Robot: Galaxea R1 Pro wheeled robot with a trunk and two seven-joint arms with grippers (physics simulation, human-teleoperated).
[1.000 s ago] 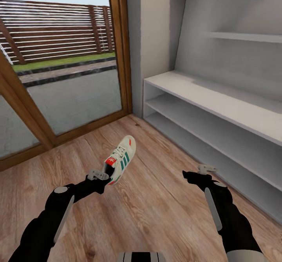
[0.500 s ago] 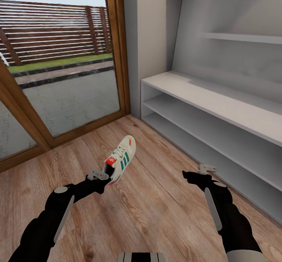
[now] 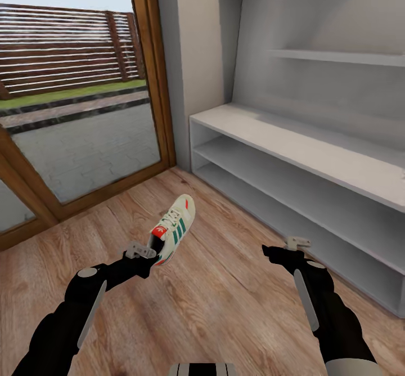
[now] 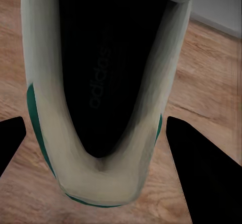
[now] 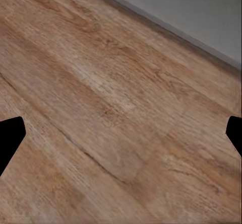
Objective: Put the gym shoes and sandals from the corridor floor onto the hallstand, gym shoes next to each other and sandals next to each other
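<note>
One cream-white gym shoe (image 3: 176, 224) with green stripes and a red heel patch hangs above the corridor floor (image 3: 225, 303), toe pointing away and up. My left gripper (image 3: 147, 252) is shut on its heel end. In the left wrist view the gym shoe (image 4: 101, 83) sits between the two dark fingers (image 4: 201, 173), its opening facing the camera. My right gripper (image 3: 293, 245) stands open and empty over bare planks (image 5: 121, 83), near the foot of the hallstand (image 3: 292, 145). The hallstand's top and two open shelves hold nothing. The sandals are out of view.
A wood-framed glass door (image 3: 84, 145) fills the left, with a paved yard and fence beyond. A grey wall corner (image 3: 197, 55) separates it from the hallstand. A floating shelf (image 3: 337, 56) juts from the hallstand's tall back.
The camera has turned right: door and hallstand have slid left in the picture. Both arms and the held shoe keep their places in the view.
</note>
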